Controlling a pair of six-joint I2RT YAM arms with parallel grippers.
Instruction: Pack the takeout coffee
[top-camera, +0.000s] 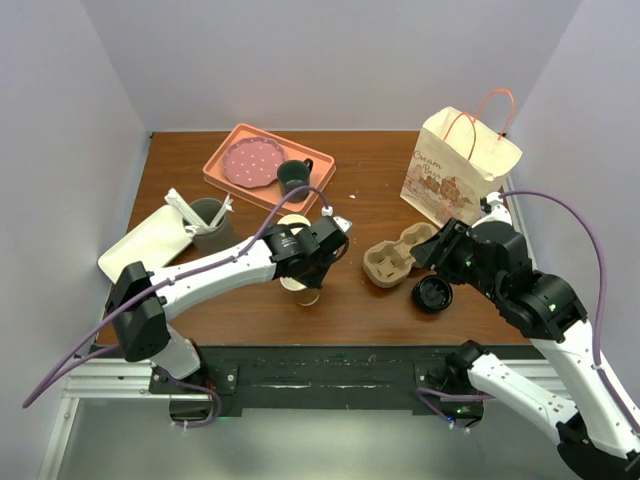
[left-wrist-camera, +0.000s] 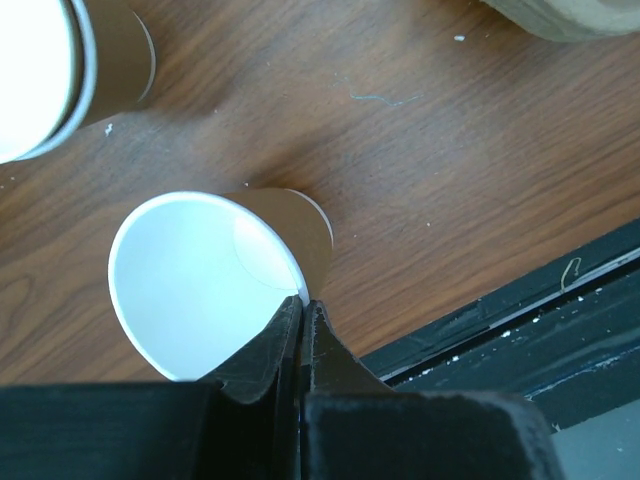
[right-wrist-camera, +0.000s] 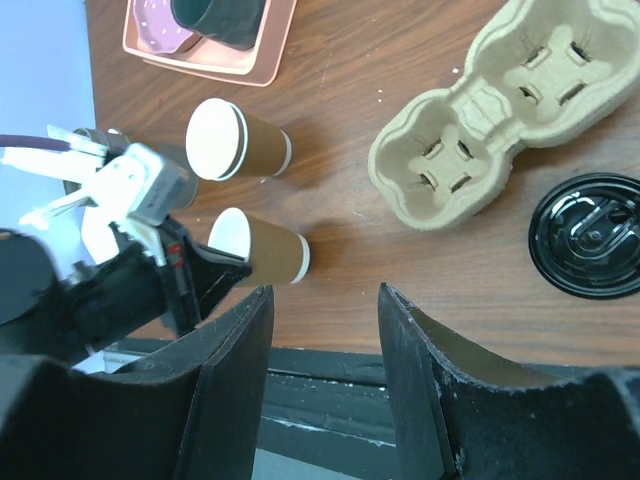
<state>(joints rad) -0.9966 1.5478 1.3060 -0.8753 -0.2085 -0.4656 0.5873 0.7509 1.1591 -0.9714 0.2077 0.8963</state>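
No cup with a black lid shows in any view. At least three lidless tan-brown paper cups show. My left gripper (left-wrist-camera: 303, 303) is shut on the rim of the near paper cup (left-wrist-camera: 205, 285), one finger inside and one outside; this cup (top-camera: 303, 292) is near the table's front edge. The other paper cups stand nested just behind it, also in the right wrist view (right-wrist-camera: 240, 140). A loose black lid (top-camera: 433, 295) lies on the table beside my right gripper (top-camera: 426, 258). My right gripper (right-wrist-camera: 325, 305) is open and empty, hovering above the table.
A cardboard cup carrier (top-camera: 398, 257) lies mid-table. A paper bag (top-camera: 455, 165) stands at the back right. A pink tray (top-camera: 225, 175) holds a plate and a dark green mug (top-camera: 292, 176). A white tray (top-camera: 140, 245) and a grey utensil holder (top-camera: 212, 222) are on the left.
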